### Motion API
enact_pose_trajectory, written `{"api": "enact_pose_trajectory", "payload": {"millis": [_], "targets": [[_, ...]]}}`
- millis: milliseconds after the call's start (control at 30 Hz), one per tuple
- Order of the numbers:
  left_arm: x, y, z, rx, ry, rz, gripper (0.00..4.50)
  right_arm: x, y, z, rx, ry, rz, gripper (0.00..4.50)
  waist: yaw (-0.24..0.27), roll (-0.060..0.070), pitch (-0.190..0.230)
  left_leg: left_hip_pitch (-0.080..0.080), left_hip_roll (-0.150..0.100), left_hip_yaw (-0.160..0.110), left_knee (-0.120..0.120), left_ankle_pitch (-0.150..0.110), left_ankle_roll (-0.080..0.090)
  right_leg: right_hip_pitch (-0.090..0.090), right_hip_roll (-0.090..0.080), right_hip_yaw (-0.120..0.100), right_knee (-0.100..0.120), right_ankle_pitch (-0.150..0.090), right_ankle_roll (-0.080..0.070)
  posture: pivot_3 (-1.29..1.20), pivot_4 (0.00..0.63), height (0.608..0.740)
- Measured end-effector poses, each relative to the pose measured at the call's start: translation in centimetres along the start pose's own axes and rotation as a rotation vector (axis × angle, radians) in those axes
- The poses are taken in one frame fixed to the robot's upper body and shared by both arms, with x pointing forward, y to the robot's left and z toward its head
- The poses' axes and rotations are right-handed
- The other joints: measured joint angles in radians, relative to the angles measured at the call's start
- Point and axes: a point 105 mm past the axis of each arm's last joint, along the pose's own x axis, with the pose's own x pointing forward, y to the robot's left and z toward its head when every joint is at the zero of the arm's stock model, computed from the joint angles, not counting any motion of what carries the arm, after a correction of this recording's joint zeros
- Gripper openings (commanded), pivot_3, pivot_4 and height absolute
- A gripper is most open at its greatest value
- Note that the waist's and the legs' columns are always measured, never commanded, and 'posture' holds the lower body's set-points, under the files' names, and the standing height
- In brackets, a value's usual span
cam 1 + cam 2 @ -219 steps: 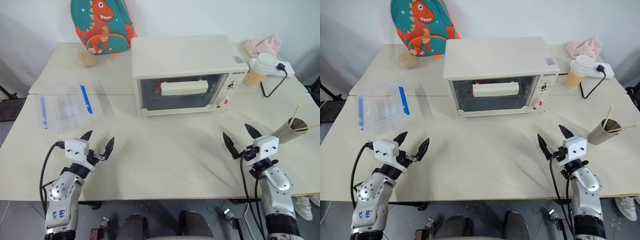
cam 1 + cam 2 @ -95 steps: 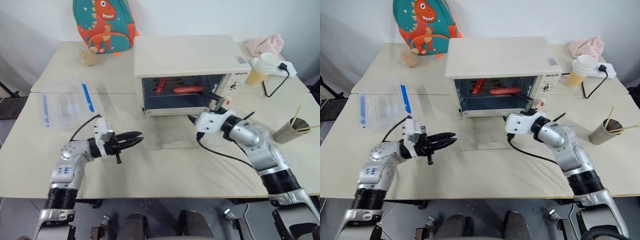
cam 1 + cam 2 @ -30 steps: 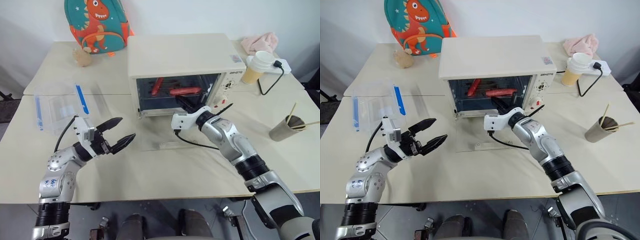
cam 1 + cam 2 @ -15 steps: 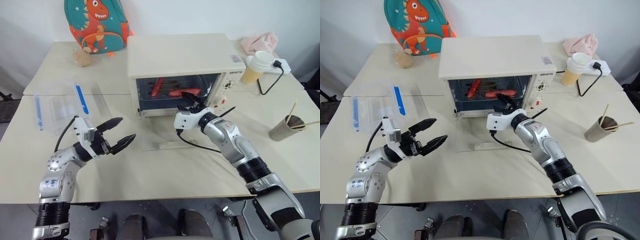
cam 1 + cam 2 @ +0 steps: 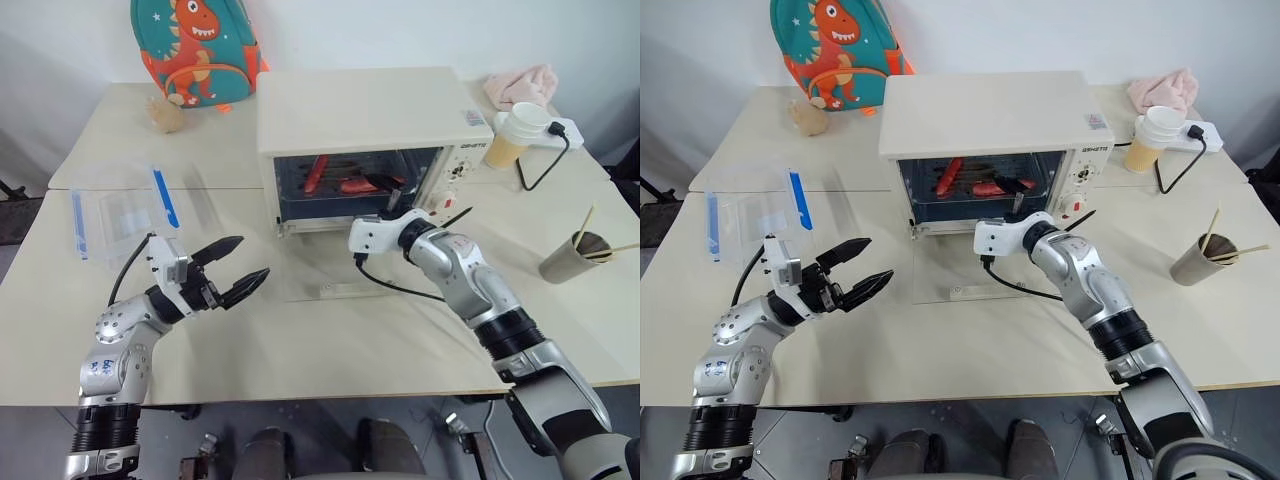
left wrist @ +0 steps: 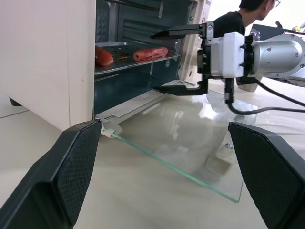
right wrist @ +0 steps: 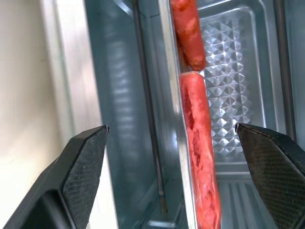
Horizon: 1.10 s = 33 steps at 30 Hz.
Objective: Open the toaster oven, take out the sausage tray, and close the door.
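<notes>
The sausage tray (image 7: 233, 95) sits on the rack inside the toaster oven (image 5: 370, 120), in the upper middle of the left eye frame, with two red sausages (image 6: 150, 52) lying along its near rim. The door (image 6: 190, 143) is already down, its glass lying flat over the desk (image 5: 330, 350) in front of the oven mouth. The right claw (image 5: 390, 197) is at that mouth, and the change is here: a second ago its fingers were clenched, and now they stand spread wide, one above and one below the tray's front edge, as the left wrist view shows, grasping nothing yet. I judge this to be the set-up for taking the tray by its rim, so the opening step is done and the pull-out is about to begin; the rim is thin and the sausages lie close to it, so the bite must land on metal. The left claw (image 5: 235, 275) hangs released over the desk at lower left, unchanged, near the door's left side. A clear plastic box (image 5: 130, 215) lies at left, a backpack (image 5: 195, 50) upper left, a paper cup (image 5: 515, 135) upper right.
</notes>
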Motion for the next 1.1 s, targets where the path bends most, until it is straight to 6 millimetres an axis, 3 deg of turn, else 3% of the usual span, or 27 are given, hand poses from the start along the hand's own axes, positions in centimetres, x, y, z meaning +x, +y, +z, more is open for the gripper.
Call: {"api": "enact_pose_trajectory", "payload": {"millis": [300, 1067, 1100], "targets": [[-0.1, 0.1, 0.0, 0.001, 0.002, 0.004, 4.5, -0.1, 0.2, -0.2, -0.026, 0.018, -0.025, 1.17, -0.001, 0.0, 0.0, 0.0, 0.0, 0.001, 0.0, 0.0, 0.0, 0.0, 0.0, 0.0, 0.0, 0.0, 0.0, 0.0, 0.15, 0.74], [0.1, -0.1, -0.2, -0.008, -0.006, 0.002, 4.5, 2.2, -0.3, -1.4, -0.033, 0.098, -0.028, 1.17, -0.003, 0.0, 0.0, 0.0, 0.0, 0.001, 0.0, 0.0, 0.0, 0.0, 0.0, 0.0, 0.0, 0.0, 0.0, 0.0, 0.15, 0.74], [0.1, 0.0, -0.2, -0.007, -0.008, 0.002, 4.5, 2.3, -0.3, -1.4, -0.034, 0.1, -0.029, 0.99, -0.002, 0.0, 0.0, 0.0, 0.0, 0.001, 0.0, 0.0, 0.0, 0.0, 0.0, 0.0, 0.0, 0.0, 0.0, 0.0, 0.15, 0.74]]}}
